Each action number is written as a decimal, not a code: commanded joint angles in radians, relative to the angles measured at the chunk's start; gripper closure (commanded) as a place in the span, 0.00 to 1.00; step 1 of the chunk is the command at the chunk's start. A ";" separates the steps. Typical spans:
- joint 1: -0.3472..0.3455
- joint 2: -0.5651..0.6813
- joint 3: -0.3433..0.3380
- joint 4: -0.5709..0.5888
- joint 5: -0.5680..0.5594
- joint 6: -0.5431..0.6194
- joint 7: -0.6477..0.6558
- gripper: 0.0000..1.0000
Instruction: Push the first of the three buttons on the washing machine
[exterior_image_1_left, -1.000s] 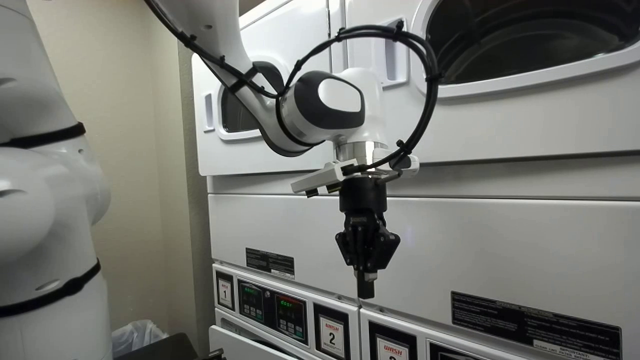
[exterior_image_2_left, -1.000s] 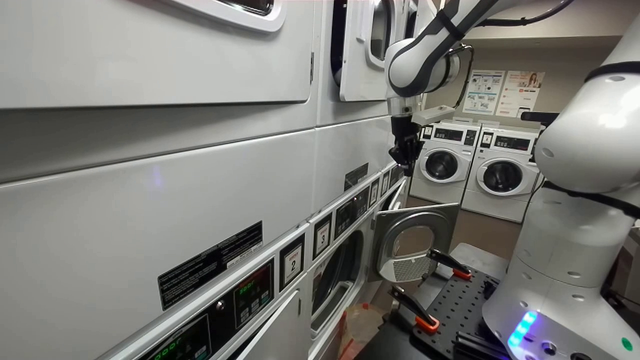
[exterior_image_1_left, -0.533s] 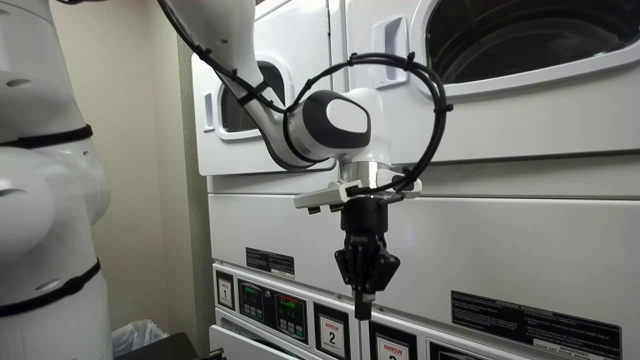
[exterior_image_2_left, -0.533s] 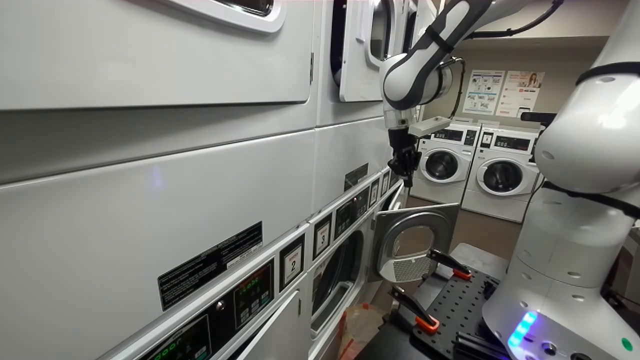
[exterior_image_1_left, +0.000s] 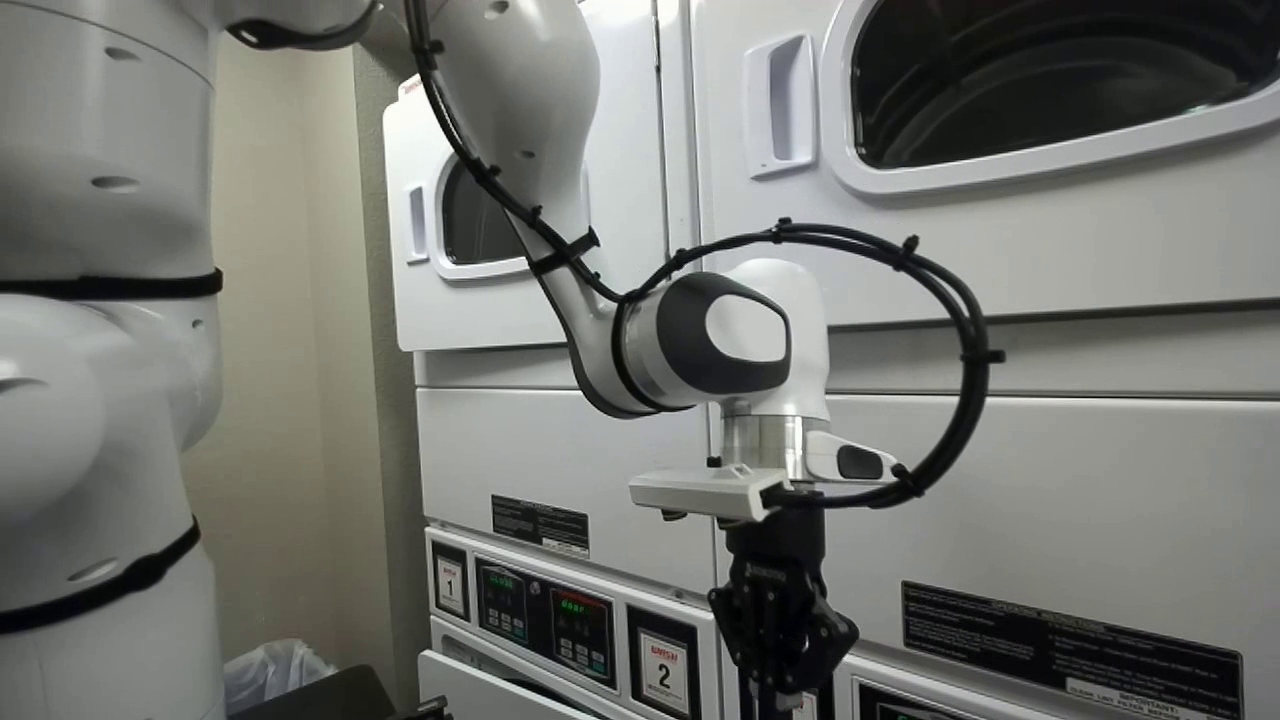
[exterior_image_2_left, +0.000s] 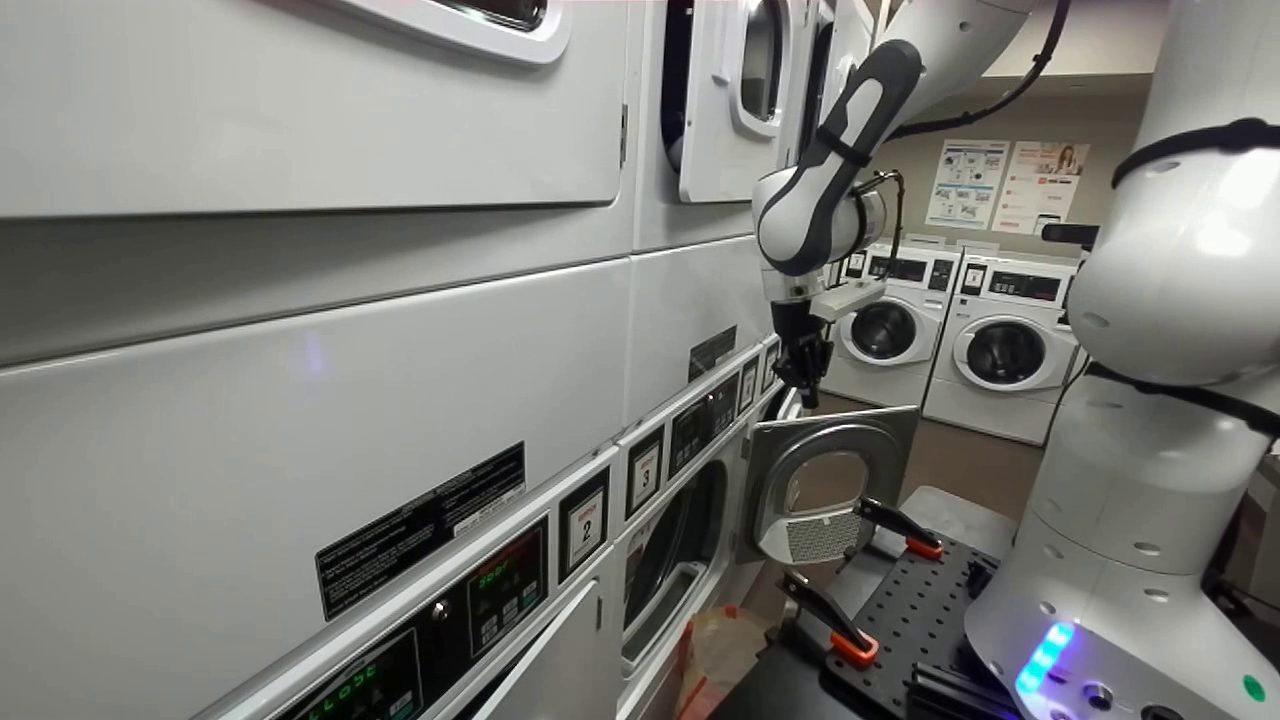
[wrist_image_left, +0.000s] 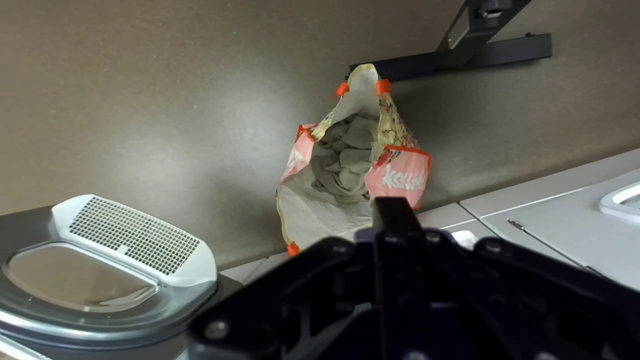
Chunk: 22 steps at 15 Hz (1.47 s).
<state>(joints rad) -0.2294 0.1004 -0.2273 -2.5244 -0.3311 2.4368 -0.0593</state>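
Observation:
White stacked machines (exterior_image_1_left: 1000, 480) line the wall. In an exterior view, a black control panel (exterior_image_1_left: 545, 620) with green displays has small buttons (exterior_image_1_left: 581, 655) below them; that panel also shows nearer the camera in an exterior view (exterior_image_2_left: 508, 585). Further along there is another control panel (exterior_image_2_left: 705, 425) past the label 3 (exterior_image_2_left: 645, 470). My gripper (exterior_image_1_left: 775, 703) points down with its fingers together and nothing between them. It covers most of label 3 there. It hangs in front of the machines, beyond that panel, in an exterior view (exterior_image_2_left: 810, 398). Its fingers show in the wrist view (wrist_image_left: 397, 210); no buttons show there.
An open washer door (exterior_image_2_left: 830, 480) juts out below the gripper and also shows in the wrist view (wrist_image_left: 125, 240). A bag with grey cloth (wrist_image_left: 345, 165) stands on the floor. A black perforated table (exterior_image_2_left: 900, 620) with clamps (exterior_image_2_left: 850, 640) carries the arm.
My gripper has moved down, and to the right in an exterior view, staying shut. The arm has come down with it. The green display text has changed.

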 joint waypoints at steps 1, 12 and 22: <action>-0.019 0.125 -0.032 0.062 -0.051 0.085 -0.042 1.00; -0.074 0.497 -0.017 0.285 -0.010 0.263 -0.190 1.00; -0.203 0.618 0.119 0.379 0.068 0.407 -0.393 1.00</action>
<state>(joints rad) -0.3863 0.7032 -0.1488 -2.1588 -0.2877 2.8004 -0.3838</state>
